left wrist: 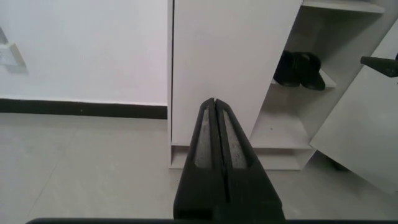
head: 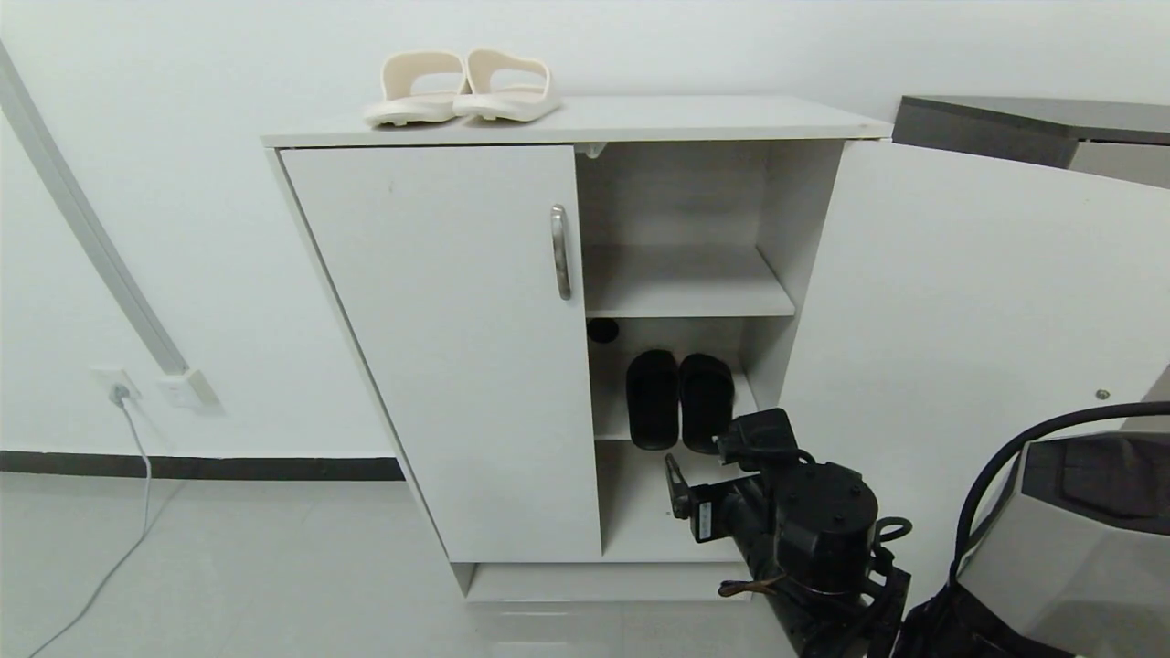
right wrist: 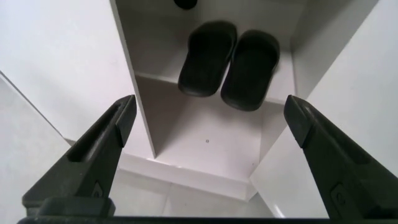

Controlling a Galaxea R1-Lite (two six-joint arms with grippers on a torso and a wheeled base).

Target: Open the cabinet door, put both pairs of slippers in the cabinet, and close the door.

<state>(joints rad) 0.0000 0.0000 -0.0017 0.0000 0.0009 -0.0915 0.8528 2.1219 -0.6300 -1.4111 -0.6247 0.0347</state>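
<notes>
Left gripper [left wrist: 215,107] is clenched on nothing, its two fingers pressed flat together. It hangs low over the floor [left wrist: 81,162] and faces the closed left door [head: 439,347] of the cabinet [head: 713,114].

Above that door, on the left part of the cabinet top, lie the cream slippers [head: 462,87]. They are side by side and touching, with their length running roughly front to back and one end at the front edge.

Right of the door's handle [head: 560,251] the cabinet stands open. The black slippers [head: 679,399] sit as a pair on the middle shelf [head: 745,402], lengthwise into the cabinet.

Just in front of and below them, the right gripper [right wrist: 208,118] is released, its fingers spread wide with nothing between them. Further right, the right door [head: 960,302] is swung fully out.

One pair looks stowed, and the cream pair is left to fetch. It lies well above both grippers and to the left of the right one. Sideways the left arm seems nearer, but it would have to open and rise to the top.
</notes>
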